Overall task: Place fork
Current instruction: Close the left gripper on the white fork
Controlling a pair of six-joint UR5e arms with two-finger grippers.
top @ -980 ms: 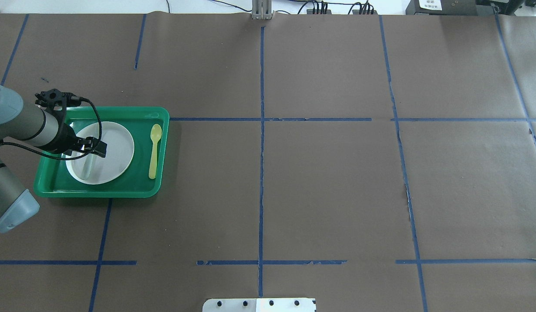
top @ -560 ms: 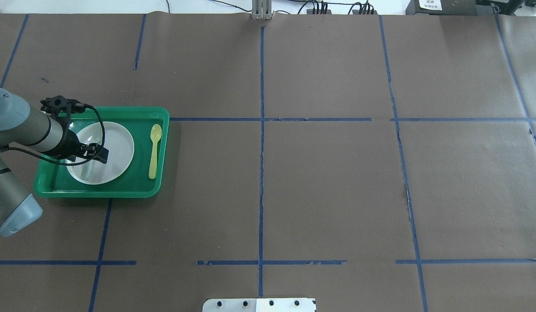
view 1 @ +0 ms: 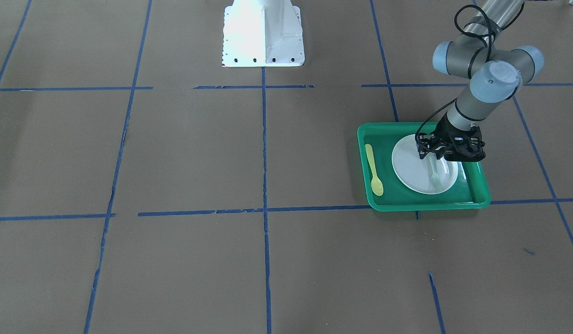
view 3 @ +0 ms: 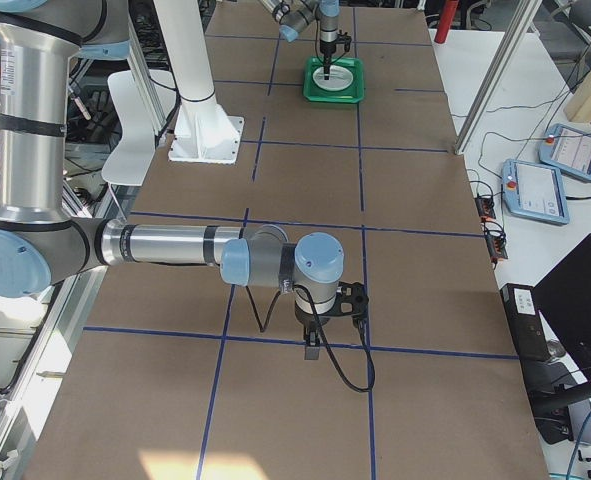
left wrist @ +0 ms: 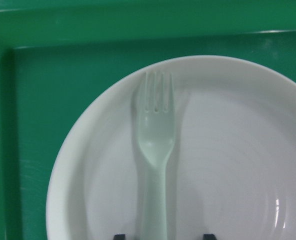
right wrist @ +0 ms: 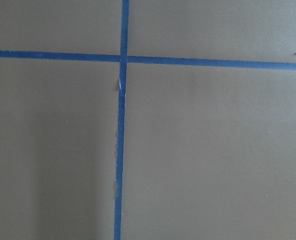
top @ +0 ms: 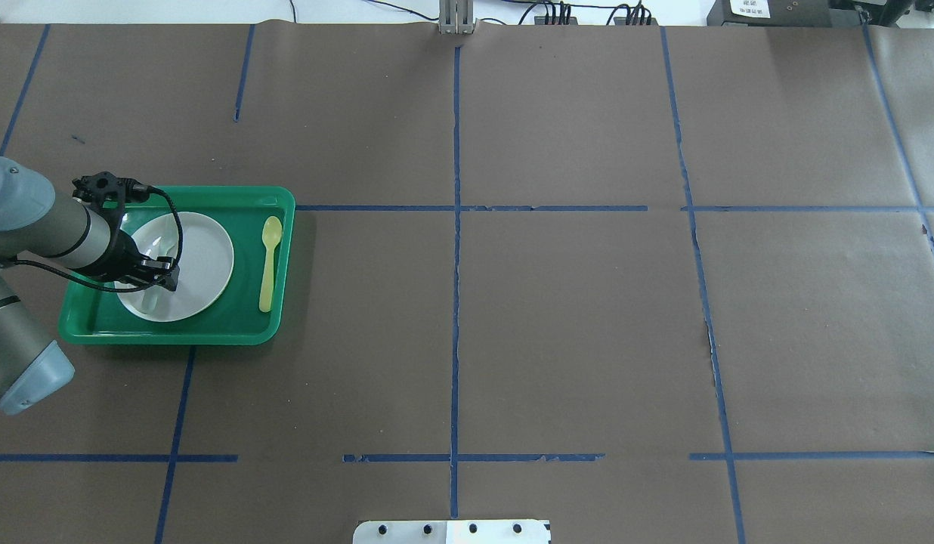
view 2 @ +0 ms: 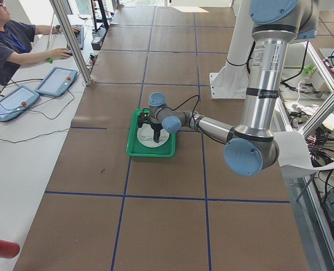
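The fork [left wrist: 155, 145] is a small one of pale, milky grey-green plastic, slightly see-through. It has four short tines, a broad shoulder below them, and a flat handle that narrows and then runs straight. It lies flat on the white plate [left wrist: 238, 150], on the half of the plate toward the robot's left. Its tines reach close to the plate's far rim and its handle points back toward the robot. The plate sits in a green tray [left wrist: 62, 50].

The left pincer [top: 163, 278] hangs low over the handle end of the fork. In the left wrist view its two dark fingertips [left wrist: 119, 236] just show at the bottom edge. They are apart, one on each side of the handle, and neither touches it.

A yellow spoon [top: 269, 261] lies in the same tray beside the plate but apart from it, on the side toward the robot's right. Its bowl points away from the robot.

The right pincer [view 3: 313, 350] hangs above the brown, blue-taped surface [top: 558, 317], well apart from the tray. It shows only in the side view, so I cannot tell whether its fingers are apart or together.
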